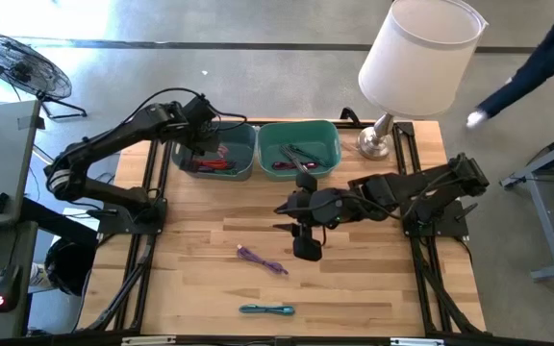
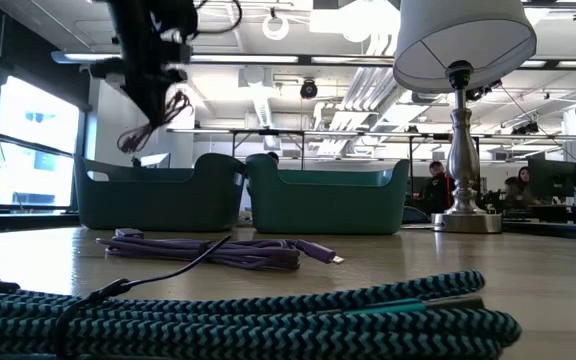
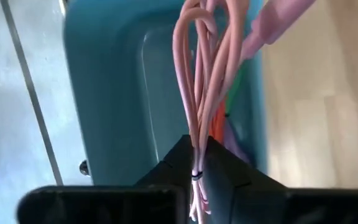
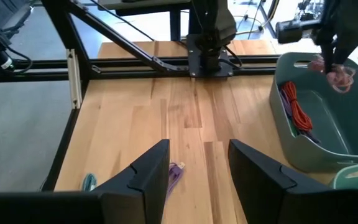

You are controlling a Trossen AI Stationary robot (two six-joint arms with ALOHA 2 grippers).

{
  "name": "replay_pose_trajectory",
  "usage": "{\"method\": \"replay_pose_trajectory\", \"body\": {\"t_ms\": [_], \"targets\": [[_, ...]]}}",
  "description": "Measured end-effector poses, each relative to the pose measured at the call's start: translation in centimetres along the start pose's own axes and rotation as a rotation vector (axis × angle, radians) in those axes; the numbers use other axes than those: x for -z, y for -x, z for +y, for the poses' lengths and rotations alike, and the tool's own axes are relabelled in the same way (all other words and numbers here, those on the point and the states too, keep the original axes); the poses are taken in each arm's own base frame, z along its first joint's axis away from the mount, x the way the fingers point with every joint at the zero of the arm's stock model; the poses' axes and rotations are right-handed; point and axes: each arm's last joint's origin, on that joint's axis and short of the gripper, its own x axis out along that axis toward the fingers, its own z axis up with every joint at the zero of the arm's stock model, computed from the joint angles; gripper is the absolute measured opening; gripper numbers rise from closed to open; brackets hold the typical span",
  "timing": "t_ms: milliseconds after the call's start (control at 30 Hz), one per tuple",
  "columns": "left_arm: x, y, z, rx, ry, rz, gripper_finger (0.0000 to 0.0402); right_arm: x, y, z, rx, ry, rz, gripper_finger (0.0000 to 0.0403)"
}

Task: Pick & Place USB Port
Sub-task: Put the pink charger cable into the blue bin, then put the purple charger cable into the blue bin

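I see the pink cable [image 3: 199, 74] as a thin, pale pink bundle of looped strands, bound low down by a small dark tie, with a flat pink plug end sticking out to one side. My left pincer [image 3: 197, 163] is clamped tight on it, fingers pressed together around the loops. The cable hangs over the left bin [image 1: 241, 154], at about 11 o'clock from the middle of the surface [image 1: 373, 279].

In the high view the left pincer [image 1: 203, 137] covers the cable, so I get only the position there. The left wrist view gives me the strands and the tie. The low view shows the bundle [image 2: 153, 120] dangling clear above the bin's rim [image 2: 158, 180]. The right wrist view catches it from far off [image 4: 334, 71] over the bin, with a red-orange cable [image 4: 291, 102] lying inside.

My right pincer [image 4: 197, 165] sits part open and empty near the middle of the surface, its fingers apart. Below it lies a purple cable [image 1: 261, 258] at about 7 o'clock from centre. A teal braided cable [image 1: 267, 308] lies near the 6 o'clock edge. The right bin [image 1: 327, 149] touches the left one, and a lamp [image 1: 416, 58] stands at 1 o'clock. A person's trouser leg and shoe show on the floor at 2 o'clock.
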Motion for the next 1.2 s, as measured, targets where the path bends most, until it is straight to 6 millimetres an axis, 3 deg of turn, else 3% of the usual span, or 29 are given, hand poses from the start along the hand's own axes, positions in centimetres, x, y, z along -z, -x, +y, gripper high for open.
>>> {"method": "replay_pose_trajectory", "body": {"t_ms": [267,433,533,767,933,1200], "targets": [[0.9,-3.8,0.1,-0.022,0.024,0.075,0.0133,0.0,0.0,0.0,-0.012,-0.009,0.003,0.0156],[0.9,-3.9,0.2,-0.038,0.026,0.089,0.0195,0.0,0.0,-0.1,-0.012,-0.012,0.003,0.0156],[1.1,-3.8,-0.4,0.047,0.068,0.067,0.0216,0.1,0.0,0.0,-0.023,-0.038,0.012,0.0156],[2.0,-2.9,-3.4,0.556,0.155,-0.045,0.0209,1.5,-0.1,-0.5,-0.053,-0.211,0.189,0.0156],[2.2,-0.5,-5.4,0.865,0.19,-0.234,0.0186,2.4,-1.2,-0.2,-0.085,-0.259,0.28,0.0156],[2.7,4.3,-9.3,0.868,0.086,-0.361,0.0174,3.3,-4.7,0.8,-0.219,-0.313,0.335,0.0156]]}}
